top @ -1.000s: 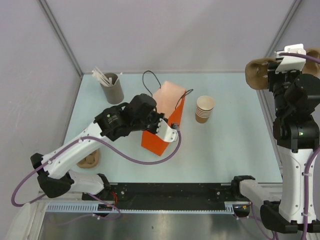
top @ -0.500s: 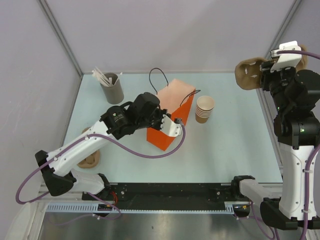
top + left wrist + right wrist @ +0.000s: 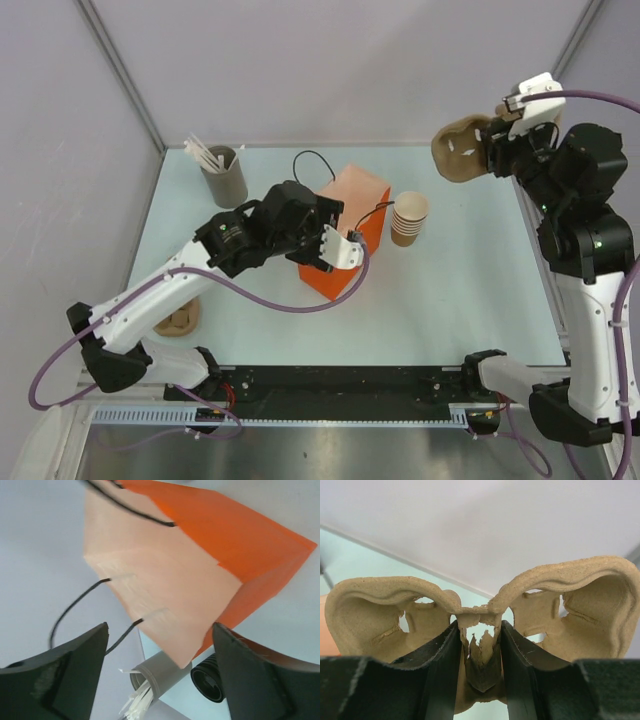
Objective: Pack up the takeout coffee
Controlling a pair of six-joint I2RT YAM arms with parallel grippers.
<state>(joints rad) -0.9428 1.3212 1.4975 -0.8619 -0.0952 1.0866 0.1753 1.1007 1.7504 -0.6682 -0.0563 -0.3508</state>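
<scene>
The left end effector [image 3: 160, 630] hangs released, jaws wide apart, above the orange bag [image 3: 362, 195] on the surface [image 3: 470, 300]. The right end effector [image 3: 480, 647] grasps a pulp cup carrier [image 3: 375, 612] by its middle rib. Where the lidded coffee cup is cannot be told.

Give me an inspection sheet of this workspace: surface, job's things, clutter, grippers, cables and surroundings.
Surface: table, pale, no spills seen.
Job's things: coffee, nothing seen; bag stands mid-table.
Clutter: cup stack right of the bag; stick holder at far left; spare carrier under the left arm; black lids by the holder.
Grippers: left gripper open, beside the bag, holding nothing; right gripper shut on a carrier, raised at far right.
Cables: purple cable loops from the left arm over the table; another on the right arm.
Surroundings: pale walls; black rail at the near edge.
</scene>
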